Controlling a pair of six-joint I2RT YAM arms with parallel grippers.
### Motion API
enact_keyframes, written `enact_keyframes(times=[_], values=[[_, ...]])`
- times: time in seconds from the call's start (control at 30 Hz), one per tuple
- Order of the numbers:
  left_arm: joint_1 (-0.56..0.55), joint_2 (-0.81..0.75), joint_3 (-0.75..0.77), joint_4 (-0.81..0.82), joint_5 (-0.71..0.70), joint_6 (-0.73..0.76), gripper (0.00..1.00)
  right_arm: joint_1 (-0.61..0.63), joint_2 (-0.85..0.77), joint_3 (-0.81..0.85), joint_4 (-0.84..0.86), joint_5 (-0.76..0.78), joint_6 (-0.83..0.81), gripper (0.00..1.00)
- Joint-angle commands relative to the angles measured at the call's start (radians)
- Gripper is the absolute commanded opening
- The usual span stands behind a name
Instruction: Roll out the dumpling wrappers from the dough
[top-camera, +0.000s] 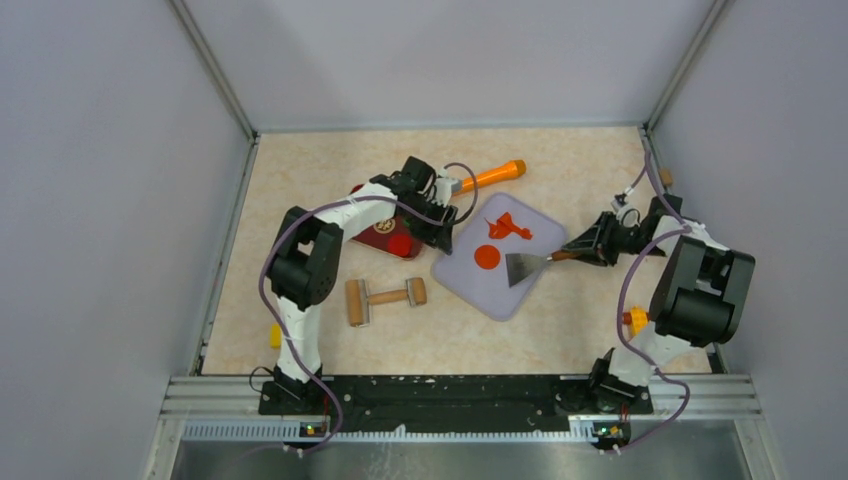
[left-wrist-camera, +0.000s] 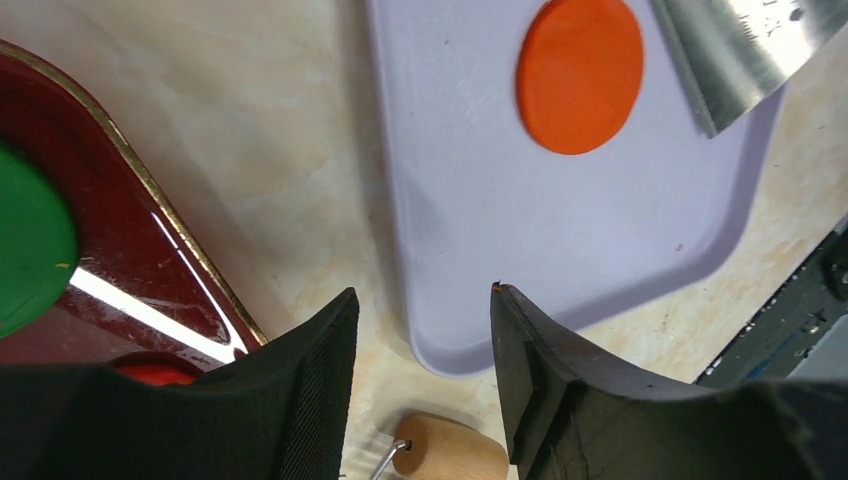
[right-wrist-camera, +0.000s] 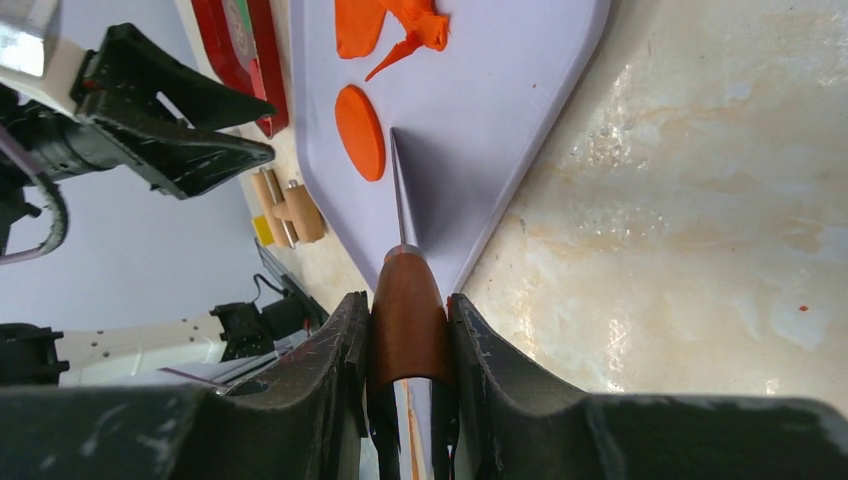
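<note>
One dumpling wrapper, a thin flat round orange-red disc, lies on the lavender board. It also shows in the left wrist view and the right wrist view. Ragged leftover dough lies at the board's far end. My right gripper is shut on the brown handle of a metal scraper, whose blade rests on the board just right of the wrapper. My left gripper is open and empty above the board's left near corner.
A wooden rolling pin lies left of the board, near the front. A dark red tray holds a green disc and a red disc. An orange-handled tool lies at the back.
</note>
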Motion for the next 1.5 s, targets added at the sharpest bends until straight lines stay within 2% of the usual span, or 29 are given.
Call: enact_keyframes(times=[0.0,0.2,0.53,0.9,1.47], values=[[-0.009,0.03,0.035,0.017,-0.057,-0.003,0.54,-0.026,0.031,0.018,0.041,-0.012,-0.062,0.0],[-0.009,0.052,0.044,0.011,-0.112,0.003,0.54,-0.03,0.03,-0.048,0.189,-0.048,-0.009,0.0],[-0.008,0.11,0.058,0.002,-0.084,0.022,0.49,-0.039,0.078,-0.111,0.406,-0.081,0.108,0.0],[-0.012,0.127,0.06,-0.004,-0.059,0.065,0.36,-0.043,0.154,-0.075,0.377,-0.054,0.047,0.0],[-0.021,0.15,0.063,-0.001,-0.036,0.079,0.21,-0.044,0.204,-0.063,0.404,-0.038,0.087,0.0]])
